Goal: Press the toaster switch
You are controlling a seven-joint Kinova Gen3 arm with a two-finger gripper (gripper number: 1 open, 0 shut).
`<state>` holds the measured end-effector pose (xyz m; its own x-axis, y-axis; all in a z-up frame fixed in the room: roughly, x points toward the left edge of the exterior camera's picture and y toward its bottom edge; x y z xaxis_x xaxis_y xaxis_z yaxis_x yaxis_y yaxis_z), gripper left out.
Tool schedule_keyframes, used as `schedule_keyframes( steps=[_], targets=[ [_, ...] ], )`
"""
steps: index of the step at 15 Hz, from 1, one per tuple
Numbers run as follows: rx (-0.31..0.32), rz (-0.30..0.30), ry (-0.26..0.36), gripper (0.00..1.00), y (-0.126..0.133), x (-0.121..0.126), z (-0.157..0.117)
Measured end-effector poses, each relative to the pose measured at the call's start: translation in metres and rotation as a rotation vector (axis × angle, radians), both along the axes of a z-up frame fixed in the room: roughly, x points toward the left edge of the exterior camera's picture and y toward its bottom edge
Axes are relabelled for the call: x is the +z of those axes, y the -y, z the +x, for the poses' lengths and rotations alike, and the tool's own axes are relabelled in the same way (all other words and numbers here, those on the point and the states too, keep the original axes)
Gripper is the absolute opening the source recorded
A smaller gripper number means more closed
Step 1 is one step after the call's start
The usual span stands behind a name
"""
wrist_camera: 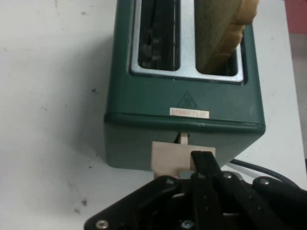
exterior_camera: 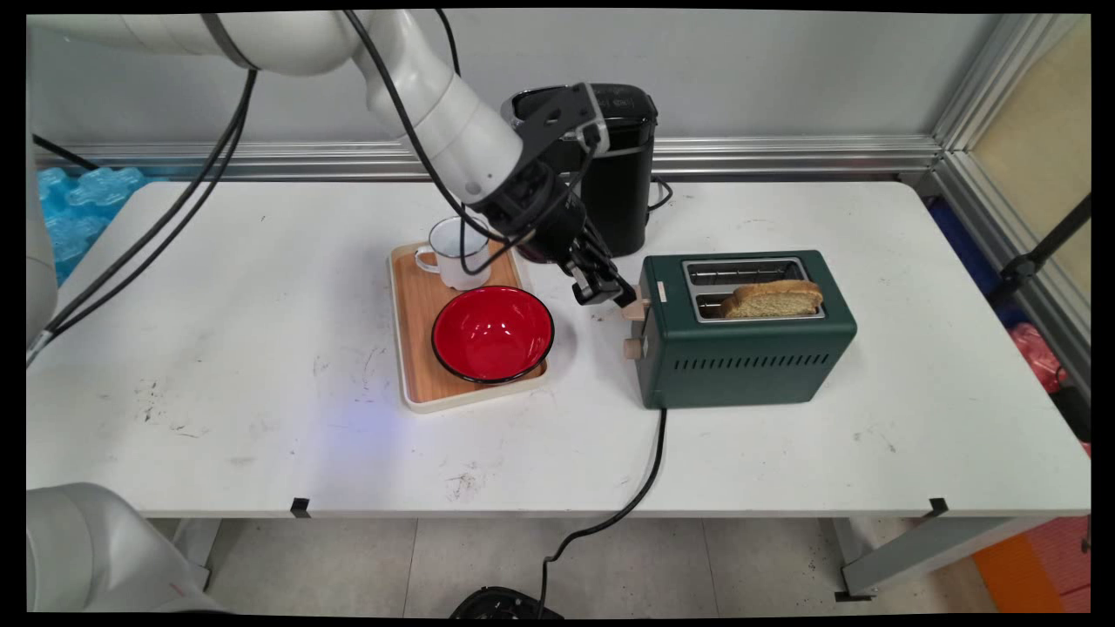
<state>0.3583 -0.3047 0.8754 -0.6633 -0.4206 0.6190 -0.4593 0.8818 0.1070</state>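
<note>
Gripper at the toaster's lever, mid-table.
One white table (exterior_camera: 218, 348), wide bare room at 9 and 3 o'clock; one dark green two-slot metal toaster (exterior_camera: 749, 348) holding one bread slice (exterior_camera: 771, 299); one wooden tray (exterior_camera: 418, 331); one red bowl (exterior_camera: 492, 333); one black two-finger gripper (exterior_camera: 612, 293), fingers pressed together, on the beige lever (wrist_camera: 170, 157).

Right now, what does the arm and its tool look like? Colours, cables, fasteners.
Glossy white rounded arm links with a grey band at a joint. Loose black cables hang along it. A black bracket sits by the wrist. The tool is matte black throughout, with a hinged linkage and silver screw heads showing in the hand view. No lettering is visible on either.
</note>
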Motion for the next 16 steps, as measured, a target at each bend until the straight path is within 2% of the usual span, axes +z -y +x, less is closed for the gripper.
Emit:
schedule_keyframes(
  steps=[9,16],
  targets=[
    [0.002,-0.002,-0.001,0.00,0.008,-0.021,-0.009],
    [0.003,0.023,0.019,0.00,0.000,-0.039,-0.001]
  ],
)
